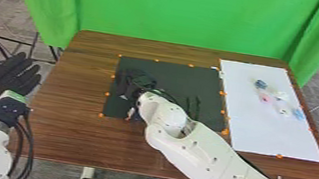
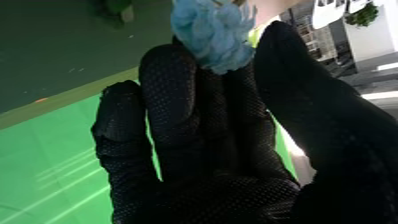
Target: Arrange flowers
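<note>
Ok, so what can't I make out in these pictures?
- Blue flower: partly cut off by the top edge, right wrist view.
- Green thing: also cut off there.
- Small flowers: too small to tell their kind, head view.
- Black mat beneath the right hand: hidden by it, head view.

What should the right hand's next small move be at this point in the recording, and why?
Probably ease the light-blue flower down to the dark mat before loosening the fingers: the flower sits at their tips, by the thumb, and the right hand is over that mat.
</note>
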Motion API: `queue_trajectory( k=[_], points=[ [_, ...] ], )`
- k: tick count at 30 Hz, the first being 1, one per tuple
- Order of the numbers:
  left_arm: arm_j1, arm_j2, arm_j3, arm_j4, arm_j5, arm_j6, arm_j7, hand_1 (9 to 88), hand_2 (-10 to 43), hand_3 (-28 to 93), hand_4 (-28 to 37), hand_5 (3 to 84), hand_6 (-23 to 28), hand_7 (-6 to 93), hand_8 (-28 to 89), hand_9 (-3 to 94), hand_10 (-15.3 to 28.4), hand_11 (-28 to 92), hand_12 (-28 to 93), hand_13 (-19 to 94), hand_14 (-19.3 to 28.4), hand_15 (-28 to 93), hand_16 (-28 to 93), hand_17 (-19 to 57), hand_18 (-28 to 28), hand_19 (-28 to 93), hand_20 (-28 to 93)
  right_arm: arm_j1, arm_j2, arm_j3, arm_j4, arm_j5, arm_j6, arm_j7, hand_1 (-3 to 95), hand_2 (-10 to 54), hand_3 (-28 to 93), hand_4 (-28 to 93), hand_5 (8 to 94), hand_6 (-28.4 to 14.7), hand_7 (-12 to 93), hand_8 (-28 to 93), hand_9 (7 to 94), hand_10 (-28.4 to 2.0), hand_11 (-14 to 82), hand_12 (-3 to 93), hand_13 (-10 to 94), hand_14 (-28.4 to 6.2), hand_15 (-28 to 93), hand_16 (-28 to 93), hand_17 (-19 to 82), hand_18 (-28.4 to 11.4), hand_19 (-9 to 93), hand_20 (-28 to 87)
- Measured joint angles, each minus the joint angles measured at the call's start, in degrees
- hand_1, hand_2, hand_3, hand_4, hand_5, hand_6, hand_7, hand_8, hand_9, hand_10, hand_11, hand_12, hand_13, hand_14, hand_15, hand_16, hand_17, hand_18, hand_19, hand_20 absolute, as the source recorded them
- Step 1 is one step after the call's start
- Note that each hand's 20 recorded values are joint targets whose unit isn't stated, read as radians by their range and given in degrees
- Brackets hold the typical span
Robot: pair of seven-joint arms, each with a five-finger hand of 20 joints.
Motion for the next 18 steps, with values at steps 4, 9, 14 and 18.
queue_trajectory(
  k=[4,9,14,18],
  points=[
    [0.3,-0.13,-0.35,-0.15,0.0,-0.02,-0.01,27.4,12.0,73,-28.3,46.4,8.4,21.1,-12,41.2,15.0,29,9,31,16.7,53,-10,-4.1,15.3,42,12,-0.3,0.1,0.5,-0.2,-0.1,-0.1,0.1,40.4,-9.5,84,-28,53.8,-1.8,42,-18,59.8,-14.1,30.8,23.1,64,-10.9,66,33,40,-20.2,86,35],
    [0.7,-0.2,-0.52,-0.18,0.01,-0.01,-0.04,27.4,11.9,73,-28.3,46.4,8.3,20.7,-12,41.3,15.0,29,10,31,16.8,52,-10,-4.0,15.3,42,13,-0.3,0.5,0.4,-0.8,-0.1,0.0,0.3,39.8,-9.5,84,-28,53.6,-1.8,41,-18,59.2,-14.1,29.3,22.4,64,-11.0,68,33,40,-20.2,86,35],
    [0.6,-0.42,-0.73,-0.15,0.16,-0.03,-0.63,27.5,12.0,73,-28.3,46.3,8.3,20.5,-12,41.3,15.0,28,10,31,16.8,52,-9,-4.0,15.3,42,13,-1.1,0.9,1.6,-2.0,0.3,0.2,0.9,37.2,-9.5,86,-28,53.3,-2.3,39,-18,58.4,-14.6,27.7,22.0,63,-12.0,68,33,40,-20.8,86,36],
    [0.7,-1.03,-1.26,-0.15,0.25,-0.17,-0.93,27.5,12.0,73,-28.3,46.4,8.3,20.4,-12,41.5,15.1,29,10,31,16.7,52,-9,-3.9,15.3,42,13,-3.9,2.0,6.5,-6.8,1.9,0.1,1.2,34.8,-9.5,85,-28,52.4,-3.4,35,-16,56.2,-15.9,25.4,22.1,60,-14.0,70,34,38,-21.3,87,37]
  ],
)
